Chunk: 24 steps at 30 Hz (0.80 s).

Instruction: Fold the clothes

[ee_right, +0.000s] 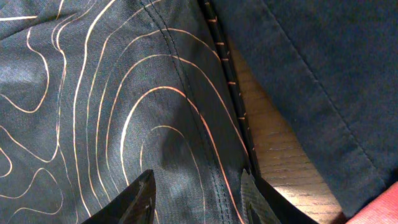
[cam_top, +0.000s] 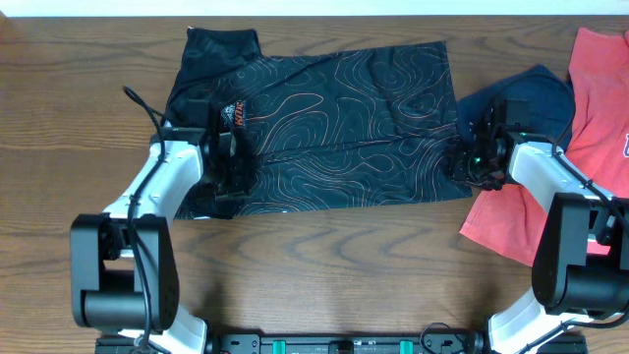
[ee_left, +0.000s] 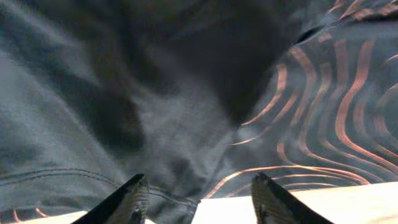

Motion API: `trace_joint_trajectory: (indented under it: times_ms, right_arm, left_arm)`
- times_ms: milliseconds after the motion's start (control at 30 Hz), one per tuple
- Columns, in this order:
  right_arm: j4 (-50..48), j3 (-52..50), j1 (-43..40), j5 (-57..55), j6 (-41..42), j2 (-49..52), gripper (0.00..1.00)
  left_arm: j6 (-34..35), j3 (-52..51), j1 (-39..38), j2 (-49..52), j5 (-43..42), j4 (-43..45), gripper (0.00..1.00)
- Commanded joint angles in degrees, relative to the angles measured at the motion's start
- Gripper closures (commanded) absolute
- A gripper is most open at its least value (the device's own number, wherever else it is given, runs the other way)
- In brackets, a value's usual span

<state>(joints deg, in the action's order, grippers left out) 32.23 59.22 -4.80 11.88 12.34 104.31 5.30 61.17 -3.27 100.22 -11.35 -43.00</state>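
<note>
The jersey lies flat, one end under the left gripper, the other under the right gripper. Both have their fingers apart, nothing pinched. Each should catch black cloth only. Just the right wrist view shows the navy garment close beside its fingers.

— How many garments?
— Three: one jersey, one navy piece, one red tee.
— And grippers?
— Two: left gripper, right gripper. One table.
— Only one navy piece?
— Probably; its folds hide part.
</note>
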Motion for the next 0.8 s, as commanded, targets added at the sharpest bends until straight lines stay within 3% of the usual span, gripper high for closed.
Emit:
trace_joint_trajectory:
  times_ms: [0,67,167,300,400,700,733,767]
  right_arm:
    - [0.59,-1.6,0.46,-0.07,-0.46,0.74,0.57]
    - [0.57,-1.6,0.46,-0.07,-0.44,0.74,0.58]
    - [0.55,-1.6,0.48,-0.04,-0.44,0.74,0.57]
    - [0.57,-1.6,0.48,-0.07,-0.44,0.74,0.58]
    - [0.57,-1.6,0.48,-0.07,-0.42,0.74,0.57]
    - [0.55,-1.6,0.46,-0.07,-0.44,0.74,0.58]
    - [0.55,-1.6,0.48,-0.07,-0.44,0.74,0.58]
    - [0.52,-1.6,0.48,-0.07,-0.44,0.74,0.58]
  left_arm:
    - [-0.55,-1.16,-0.09,1.7,1.79,0.31,0.5]
    - [-0.31,-1.18,-0.09,2.47,1.73,0.26,0.6]
    - [-0.31,-1.33,-0.09,2.97,1.75,0.26,0.65]
    - [-0.33,-1.33,-0.09,2.99,1.77,0.26,0.85]
    - [-0.33,-1.33,-0.09,2.99,1.77,0.26,0.94]
    - [-0.33,-1.33,-0.09,2.99,0.02,0.55,0.94]
    - [-0.33,-1.33,-0.09,2.99,-0.46,1.07,0.89]
    - [-0.33,-1.33,-0.09,2.99,-0.63,1.86,0.6]
